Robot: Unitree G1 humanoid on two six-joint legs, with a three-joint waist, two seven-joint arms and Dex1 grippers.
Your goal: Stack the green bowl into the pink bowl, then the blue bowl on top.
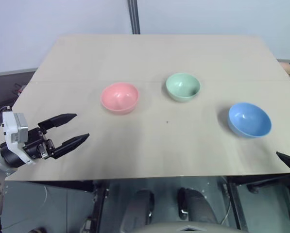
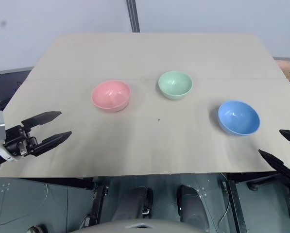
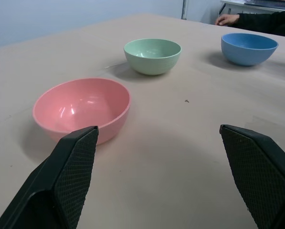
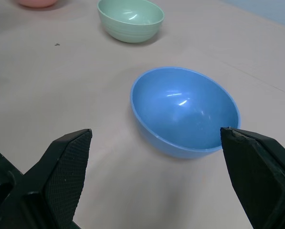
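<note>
The green bowl [image 2: 175, 84] is being flanked on the surface [image 2: 149, 53] by the pink bowl [image 2: 110, 95] leftward and the blue bowl [image 2: 238, 117] rightward; both tools, left [image 2: 51, 127] and right [image 2: 280, 146], are being held spread wide.

pink bowl [image 1: 119, 97]: round, plain, set upright, empty, on the left | green bowl [image 1: 182, 86]: pale mint, set upright, empty, in the middle, a bit farther back | blue bowl [image 1: 249, 119]: light blue, set upright, empty, on the right | all kept apart, none stacked
</note>
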